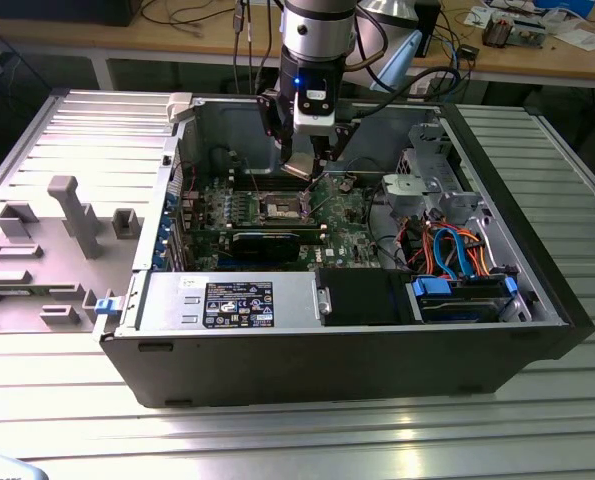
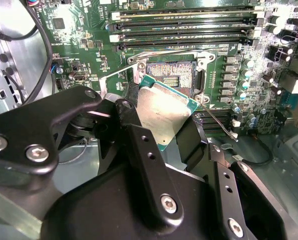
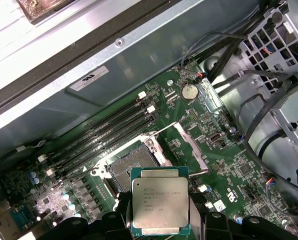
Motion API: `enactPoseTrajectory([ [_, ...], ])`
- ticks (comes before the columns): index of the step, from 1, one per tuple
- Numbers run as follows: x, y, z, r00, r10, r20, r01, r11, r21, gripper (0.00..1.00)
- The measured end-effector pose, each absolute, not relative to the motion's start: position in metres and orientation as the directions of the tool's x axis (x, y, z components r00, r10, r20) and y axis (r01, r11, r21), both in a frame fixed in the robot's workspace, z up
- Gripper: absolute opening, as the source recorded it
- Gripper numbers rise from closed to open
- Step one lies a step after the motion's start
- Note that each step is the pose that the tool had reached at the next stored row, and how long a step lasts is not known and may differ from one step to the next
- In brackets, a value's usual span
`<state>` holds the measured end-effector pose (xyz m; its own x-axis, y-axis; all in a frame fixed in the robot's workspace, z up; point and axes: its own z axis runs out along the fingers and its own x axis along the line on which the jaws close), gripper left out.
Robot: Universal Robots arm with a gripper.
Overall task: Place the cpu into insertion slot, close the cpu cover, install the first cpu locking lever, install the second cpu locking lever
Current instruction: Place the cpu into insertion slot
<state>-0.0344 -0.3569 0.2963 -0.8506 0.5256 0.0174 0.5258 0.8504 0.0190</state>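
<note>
Overhead, the claw [image 2: 160, 111] was clenched on the chip [image 3: 160, 200], fingers [image 2: 138, 145] on two opposite edges. The chip hung tilted just above the open socket [image 3: 127, 169] on the green board [image 3: 224, 155]. The cover frame [image 3: 191, 147] lay swung back beside the socket.

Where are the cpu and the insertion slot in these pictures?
the cpu [image 3: 160, 200]: first wrist view, middle of its metal top.
the insertion slot [image 2: 171, 75]: second wrist view, middle of its contact field.

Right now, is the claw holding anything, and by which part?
Yes. The claw grips the cpu by two opposite side edges, and the cpu is not yet seated in the insertion slot.
</note>
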Motion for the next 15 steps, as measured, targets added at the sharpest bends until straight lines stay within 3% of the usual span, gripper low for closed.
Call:
enactPoseTrajectory([
  [15,-0.0344,-0.3569,0.2962,-0.846,0.533,0.017,0.534,0.845,0.019,0.55],
])
